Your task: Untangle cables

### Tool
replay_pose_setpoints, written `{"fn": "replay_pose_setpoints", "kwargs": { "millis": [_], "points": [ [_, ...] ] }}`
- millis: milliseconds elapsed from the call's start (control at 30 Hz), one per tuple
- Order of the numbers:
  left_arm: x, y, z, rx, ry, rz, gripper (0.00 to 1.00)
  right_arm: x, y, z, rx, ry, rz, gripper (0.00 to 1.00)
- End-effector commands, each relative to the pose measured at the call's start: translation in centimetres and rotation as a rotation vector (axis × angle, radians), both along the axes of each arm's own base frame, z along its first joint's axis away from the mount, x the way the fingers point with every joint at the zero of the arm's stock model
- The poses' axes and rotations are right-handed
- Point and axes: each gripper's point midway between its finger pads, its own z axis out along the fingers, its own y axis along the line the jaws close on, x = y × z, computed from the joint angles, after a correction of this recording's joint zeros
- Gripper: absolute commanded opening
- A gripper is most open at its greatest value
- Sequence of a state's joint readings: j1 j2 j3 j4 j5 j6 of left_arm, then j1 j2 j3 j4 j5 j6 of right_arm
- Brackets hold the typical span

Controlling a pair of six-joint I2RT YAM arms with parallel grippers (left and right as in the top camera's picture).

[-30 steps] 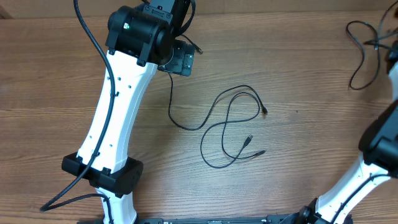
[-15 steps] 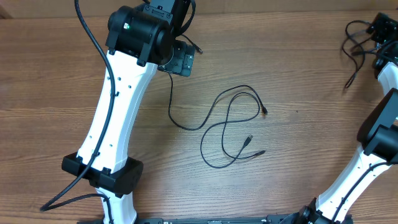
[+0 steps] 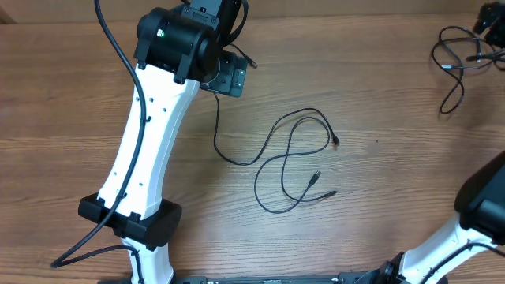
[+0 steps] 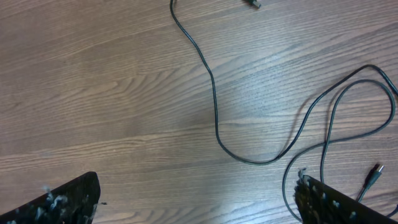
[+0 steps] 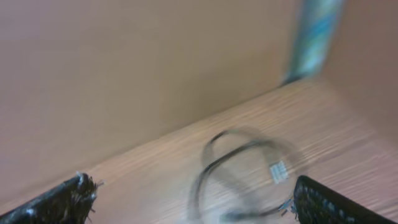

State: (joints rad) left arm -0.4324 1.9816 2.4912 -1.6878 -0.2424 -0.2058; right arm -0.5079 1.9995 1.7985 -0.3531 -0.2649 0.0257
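Separating the crossed cables [image 3: 286, 156] at the middle of the table [image 3: 379, 221] is, by my reading, the step in hand, and neither arm has a hold on them yet. The left pincer [image 4: 193, 190] hangs at eleven o'clock from that tangle, its jaws spread wide with nothing between them. One strand runs from beneath it toward six o'clock before curling into the loops. The right pincer [image 5: 191, 185] is out past the right edge of the overhead view, likewise wide apart and empty. It faces a separate bunched cord [image 3: 462, 57], which its own blurred view shows only as a smeared coil.

To do the step well, I would take a free plug end [image 3: 337, 142] rather than a mid-span loop. I would lift it only slightly and draw it out along the line it already lies on, toward three o'clock, while the other pincer pins the remaining strand. Pulling across a crossing would likely tighten it.

Counted: two arms, two pincers. The middle group shows four plug ends, which suggests two overlapping cords. The corner bunch is probably one cord, though its ends are hard to make out. That makes three cords in all, as a judgement.
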Motion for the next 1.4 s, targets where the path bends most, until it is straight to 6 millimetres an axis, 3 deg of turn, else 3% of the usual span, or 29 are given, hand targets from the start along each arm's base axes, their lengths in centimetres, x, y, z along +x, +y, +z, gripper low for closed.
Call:
{"fn": "replay_pose_setpoints", "kwargs": {
  "millis": [0, 100, 167, 200, 233, 400, 533, 633, 733, 900, 1000, 1067, 1133, 1233, 1367],
  "points": [
    [-0.1, 0.0, -0.1, 0.004, 0.007, -0.012, 1.0, -0.3, 6.8, 0.6, 0.185, -0.017, 0.294, 1.0],
    [0.0, 0.1, -0.1, 0.007, 0.002, -0.004, 1.0, -0.6, 9.0, 1.2, 0.188, 0.001, 0.336, 1.0],
    [0.0, 0.0, -0.1, 0.004, 0.0, 0.002, 1.0, -0.8, 10.8, 3.3, 0.123, -0.026, 0.378, 1.0],
    [0.1, 0.1, -0.1, 0.004, -0.001, 0.001, 1.0, -1.0, 11.5, 4.7, 0.084, -0.045, 0.389, 1.0],
    [0.1, 0.2, 0.0, 0.01, -0.006, 0.005, 1.0, -1.7, 13.0, 7.7, 0.011, -0.088, 0.402, 1.0],
    [0.2, 0.4, 0.0, 0.022, -0.011, 0.01, 1.0, -5.1, 16.4, 16.3, -0.134, -0.225, 0.389, 1.0],
    [0.7, 0.3, 0.3, 0.014, -0.031, 0.012, 1.0, -7.4, 19.6, 20.0, -0.164, -0.299, 0.439, 1.0],
    [2.4, 0.4, 1.2, -0.017, -0.117, 0.076, 1.0, -8.3, 22.5, 20.6, -0.155, -0.303, 0.495, 1.0],
    [5.5, 1.5, 4.0, -0.032, -0.289, 0.161, 1.0, -8.7, 26.2, 20.8, -0.124, -0.315, 0.591, 1.0],
    [10.3, 4.2, 12.0, -0.124, -0.654, 0.293, 1.0, -9.5, 32.3, 20.9, -0.104, -0.325, 0.722, 1.0],
    [11.6, 6.2, 17.5, -0.138, -0.86, 0.324, 1.0, -10.2, 35.4, 20.7, -0.091, -0.321, 0.793, 1.0],
    [11.7, 7.1, 19.6, -0.113, -0.929, 0.31, 1.0, -10.4, 36.5, 20.7, -0.088, -0.324, 0.816, 1.0],
    [11.4, 7.9, 20.1, -0.062, -0.929, 0.286, 1.0, -10.6, 36.7, 20.8, -0.089, -0.327, 0.819, 1.0],
    [10.3, 8.7, 18.7, 0.003, -0.854, 0.274, 1.0, -10.2, 36.0, 20.5, -0.103, -0.308, 0.773, 1.0],
    [10.0, 6.9, 17.5, -0.13, -0.802, 0.181, 1.0, -9.8, 35.1, 20.0, -0.122, -0.285, 0.719, 1.0]
  ]
}}
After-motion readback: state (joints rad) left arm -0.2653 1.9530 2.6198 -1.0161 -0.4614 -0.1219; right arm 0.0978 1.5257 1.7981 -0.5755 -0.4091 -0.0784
